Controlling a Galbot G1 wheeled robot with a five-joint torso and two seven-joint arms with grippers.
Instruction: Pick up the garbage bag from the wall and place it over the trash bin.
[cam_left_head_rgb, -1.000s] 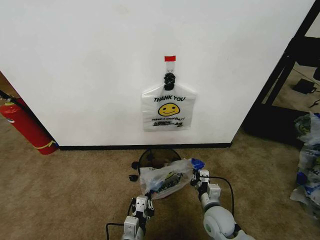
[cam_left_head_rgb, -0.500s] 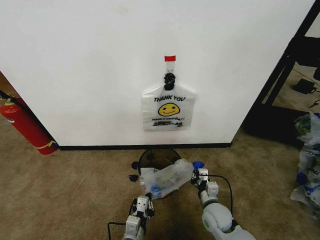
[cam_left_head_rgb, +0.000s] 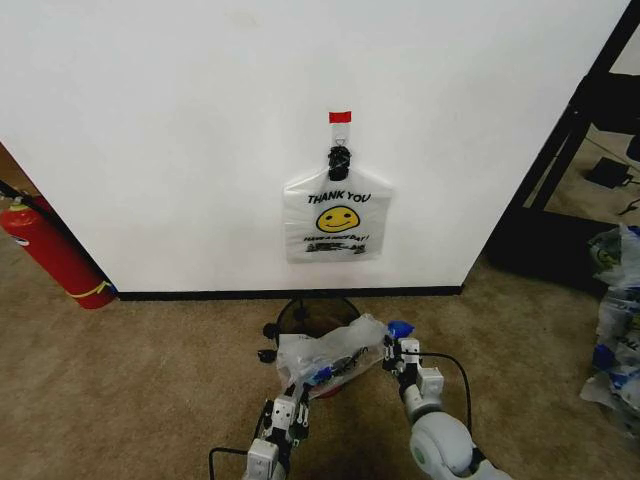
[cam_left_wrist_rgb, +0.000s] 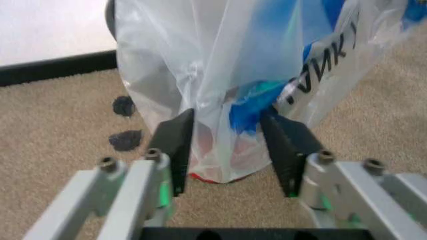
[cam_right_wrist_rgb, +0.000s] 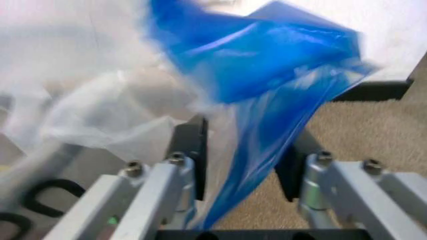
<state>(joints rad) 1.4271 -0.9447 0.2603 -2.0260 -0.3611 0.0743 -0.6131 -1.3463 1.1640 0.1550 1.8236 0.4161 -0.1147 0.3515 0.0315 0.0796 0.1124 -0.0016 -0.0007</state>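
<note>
Plastic crinkles low in the centre of the head view, where the garbage bag (cam_left_head_rgb: 330, 355) hangs stretched between both grippers over the trash bin (cam_left_head_rgb: 318, 312), whose black rim peeks out behind it near the black baseboard of the wall (cam_left_head_rgb: 200, 150); the left gripper (cam_left_head_rgb: 284, 412), at the bottom centre, has its dark fingers (cam_left_wrist_rgb: 175, 145) spread with the bag's lower fold between them, and I cannot tell whether they pinch it; the right gripper (cam_left_head_rgb: 404, 352), lower right of centre, likewise straddles a blue patch of film (cam_right_wrist_rgb: 267, 100); higher up the wall, under red tape, hangs a smiley bag (cam_left_head_rgb: 337, 215); a fire extinguisher (cam_left_head_rgb: 50, 252) leans at the left edge.
</note>
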